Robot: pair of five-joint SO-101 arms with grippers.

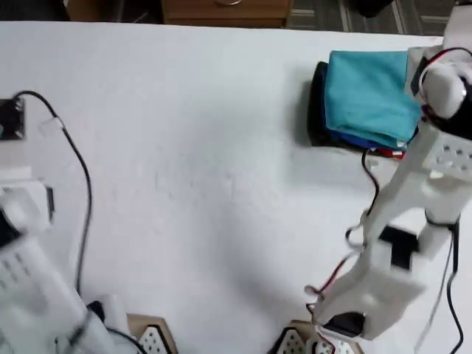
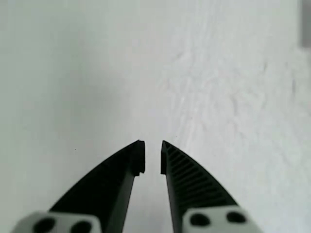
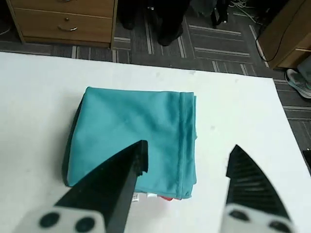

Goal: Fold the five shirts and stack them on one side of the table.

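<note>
A stack of folded shirts lies at the table's far right, with a teal shirt (image 1: 365,92) on top. Blue (image 1: 354,139) and black (image 1: 317,103) layers peek out beneath it. In the right wrist view the teal shirt (image 3: 131,121) is a neat rectangle, with a bit of red (image 3: 165,197) at its near edge. My right gripper (image 3: 189,148) hangs open above the stack's near side, holding nothing. The right arm (image 1: 413,184) stretches from the front edge toward the stack. My left gripper (image 2: 151,145) is slightly open and empty over bare white table. The left arm (image 1: 29,295) sits at the front left.
The white table (image 1: 206,147) is bare across its middle and left. A black cable (image 1: 77,184) runs down the left side. The arm bases (image 1: 151,335) stand at the front edge. A wooden drawer cabinet (image 3: 63,19) stands on the floor past the far edge.
</note>
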